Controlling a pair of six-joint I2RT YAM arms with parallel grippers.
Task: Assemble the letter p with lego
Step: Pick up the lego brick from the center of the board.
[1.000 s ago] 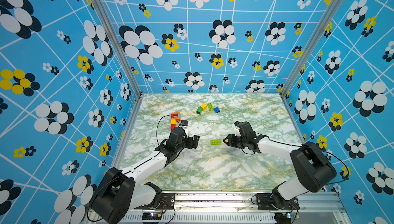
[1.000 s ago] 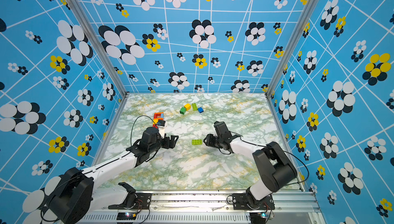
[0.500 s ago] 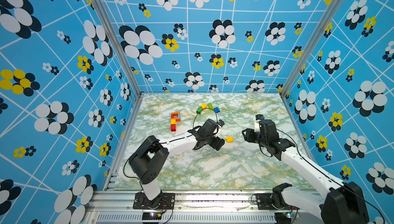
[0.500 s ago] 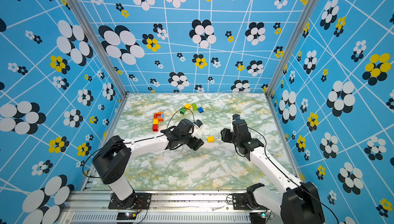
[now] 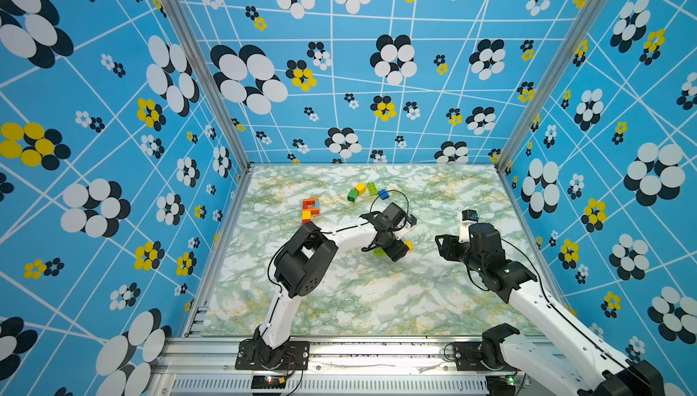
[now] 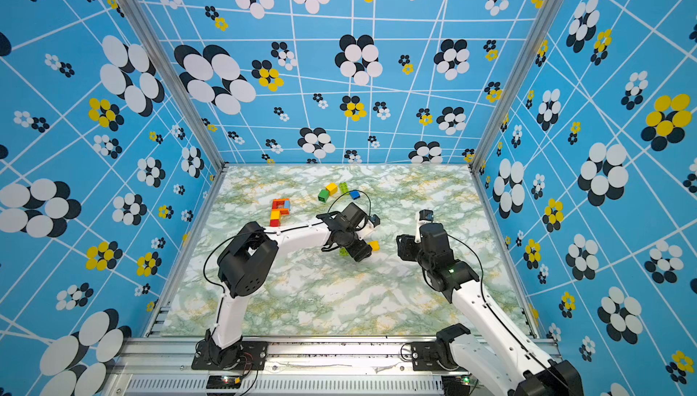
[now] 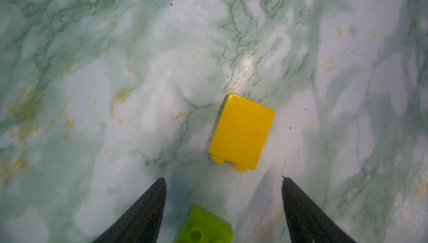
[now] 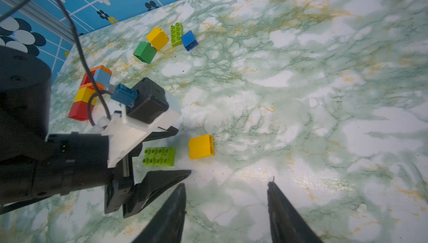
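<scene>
The partly built letter (image 5: 310, 211) of red, orange, yellow and light-blue bricks lacks pieces, while well beside it the left gripper (image 7: 223, 184), jaws spread and empty, hovers over a yellow brick (image 7: 242, 132) and lime brick (image 8: 159, 156); the right gripper (image 8: 227, 189) is spread, empty.

— White tubular links, chunky black joint housings, on both arms?
— Yes. Thin black cables looping along each. Black base brackets bolted to a silver rail. Tapered black fingers (image 8: 166, 211); white camera bracket, blue plug.
</scene>
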